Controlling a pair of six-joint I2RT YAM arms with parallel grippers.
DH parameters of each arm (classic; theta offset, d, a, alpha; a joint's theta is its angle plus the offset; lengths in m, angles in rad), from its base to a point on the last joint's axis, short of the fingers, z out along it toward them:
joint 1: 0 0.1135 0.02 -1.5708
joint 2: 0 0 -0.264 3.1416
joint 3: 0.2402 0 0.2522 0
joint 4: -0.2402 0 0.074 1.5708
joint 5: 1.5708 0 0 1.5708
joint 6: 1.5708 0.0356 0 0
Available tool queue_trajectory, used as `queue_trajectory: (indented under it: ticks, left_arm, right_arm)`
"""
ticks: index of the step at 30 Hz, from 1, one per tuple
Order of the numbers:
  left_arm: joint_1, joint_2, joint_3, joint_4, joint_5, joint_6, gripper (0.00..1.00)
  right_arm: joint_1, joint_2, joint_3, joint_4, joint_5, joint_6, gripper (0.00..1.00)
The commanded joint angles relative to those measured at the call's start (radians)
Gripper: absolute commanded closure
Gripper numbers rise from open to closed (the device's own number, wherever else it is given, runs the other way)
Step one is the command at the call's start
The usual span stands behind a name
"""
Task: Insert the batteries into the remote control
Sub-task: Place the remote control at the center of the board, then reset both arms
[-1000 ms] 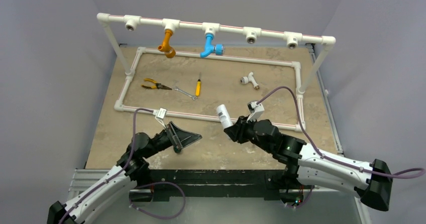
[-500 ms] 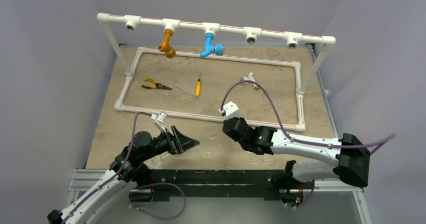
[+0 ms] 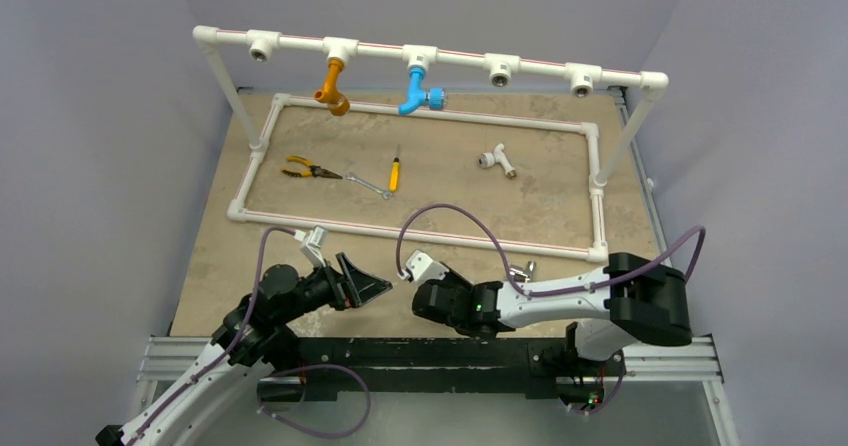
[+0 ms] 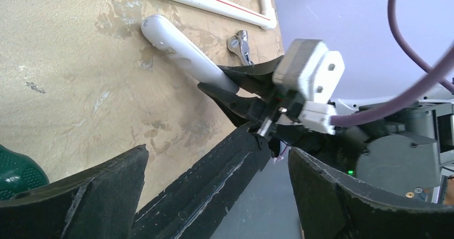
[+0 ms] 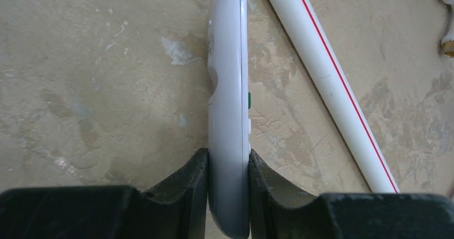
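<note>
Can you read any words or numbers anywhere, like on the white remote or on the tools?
No text can be read in any view.
remote control: only a faint grey mark on its shell in the left wrist view, too blurred to read.
pliers and screwdriver: too small to show any lettering.
white pipe: a red stripe, no letters.

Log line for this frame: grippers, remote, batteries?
left gripper open, empty | right gripper shut on remote control, clamped near one end | batteries not in view
</note>
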Motion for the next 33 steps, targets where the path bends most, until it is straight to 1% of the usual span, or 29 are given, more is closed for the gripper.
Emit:
queue_trajectory:
  ticks: [1,4,5,8,14,15,16,18,19,21,25,27,29,31,33]
  left_arm:
    - [0.000,-0.003,0.017,0.003,-0.012,0.005,0.00]
    - [0.000,0.007,0.020,0.008,-0.010,0.006,0.00]
    - [0.000,0.010,0.022,0.008,-0.010,0.008,0.00]
    - [0.000,0.009,0.021,0.009,-0.011,0.008,0.00]
    - [0.000,-0.002,0.017,0.007,-0.009,0.007,0.00]
    - [0.000,-0.001,0.017,0.006,-0.008,0.006,0.00]
    - [0.000,-0.002,0.017,0.008,-0.007,0.007,0.00]
    - [0.000,-0.004,0.015,0.013,-0.003,0.007,0.00]
    - [0.000,-0.006,0.015,0.016,-0.002,0.006,0.00]
    - [0.000,-0.009,0.015,0.019,-0.002,0.004,0.00]
    - [0.000,-0.006,0.021,0.011,-0.007,0.005,0.00]
    - [0.000,-0.001,0.025,0.003,-0.015,0.008,0.00]
    - [-0.001,0.004,0.030,-0.005,-0.025,0.015,0.00]
    - [0.000,0.011,0.040,-0.015,-0.036,0.025,0.00]
    - [0.000,0.020,0.051,-0.022,-0.047,0.036,0.00]
  right_arm:
    - [0.003,0.074,0.058,-0.025,0.090,0.055,0.92]
    - [0.003,0.127,0.113,-0.112,0.084,0.145,0.90]
    - [0.002,0.136,0.120,-0.121,0.069,0.159,0.86]
    - [0.001,0.150,0.117,-0.111,0.024,0.167,0.77]
    - [0.002,0.154,0.117,-0.106,-0.034,0.167,0.66]
    - [0.002,0.145,0.113,-0.098,-0.047,0.164,0.60]
    - [0.002,0.135,0.108,-0.086,-0.058,0.160,0.50]
    - [0.001,0.110,0.102,-0.070,-0.078,0.154,0.34]
    - [0.003,0.099,0.099,-0.065,-0.085,0.153,0.32]
    - [0.001,0.070,0.093,-0.052,-0.097,0.151,0.28]
    - [0.002,-0.016,0.058,0.003,-0.144,0.161,0.26]
    - [0.000,-0.089,0.011,0.063,-0.180,0.153,0.20]
    - [-0.011,-0.198,-0.055,0.138,-0.223,0.142,0.15]
    - [-0.081,-0.288,-0.123,0.197,-0.274,0.185,0.12]
    - [-0.218,-0.378,-0.201,0.257,-0.426,0.256,0.10]
